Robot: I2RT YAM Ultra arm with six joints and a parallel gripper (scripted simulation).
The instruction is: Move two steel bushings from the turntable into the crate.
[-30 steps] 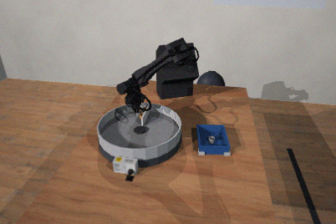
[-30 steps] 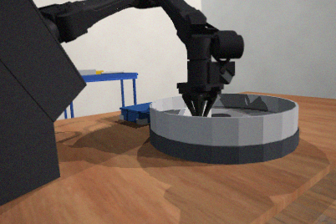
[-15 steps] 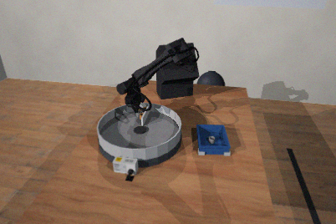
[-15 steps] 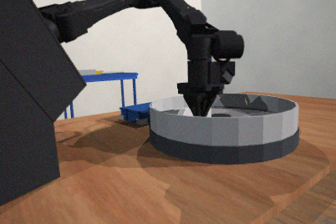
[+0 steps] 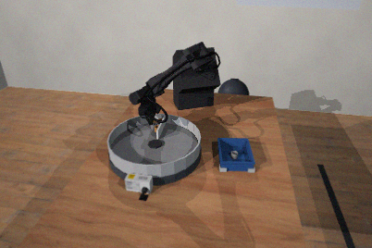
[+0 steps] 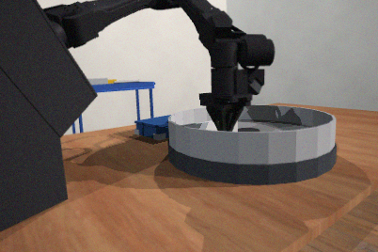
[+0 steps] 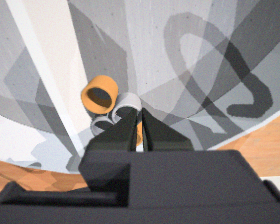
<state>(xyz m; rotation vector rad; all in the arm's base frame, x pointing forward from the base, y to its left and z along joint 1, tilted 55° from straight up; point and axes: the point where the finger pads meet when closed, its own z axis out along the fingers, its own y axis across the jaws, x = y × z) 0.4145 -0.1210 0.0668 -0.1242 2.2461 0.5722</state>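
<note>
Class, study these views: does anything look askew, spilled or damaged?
Nothing stands out. The blue crate appears level, with one bushing inside. The turntable looks level too. I see no spilled bushings on the wooden table.
</note>
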